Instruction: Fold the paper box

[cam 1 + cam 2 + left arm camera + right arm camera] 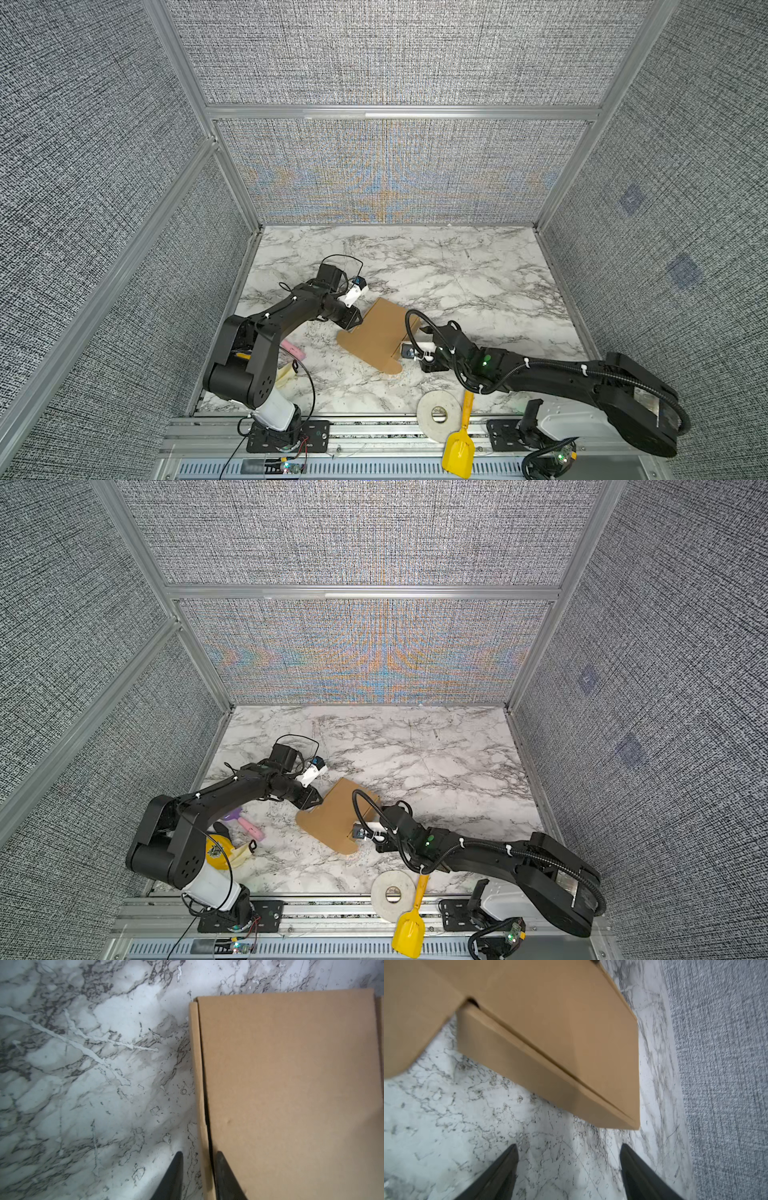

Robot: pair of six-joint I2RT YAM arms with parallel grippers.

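Marble table (478,270): left gripper (199,1154) straddles paper box (382,332) edge

Matt cardboard box (378,332); smooth marbled tabletop (478,270)

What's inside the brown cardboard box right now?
Hidden: the paper box has its top panel folded over it. Only a dark slit beside the side flap shows, nothing within.

You face a white, grey-veined marble tabletop (457,266) enclosed on three sides by grey woven-fabric wall panels (395,54) in silver aluminium framing (399,112).
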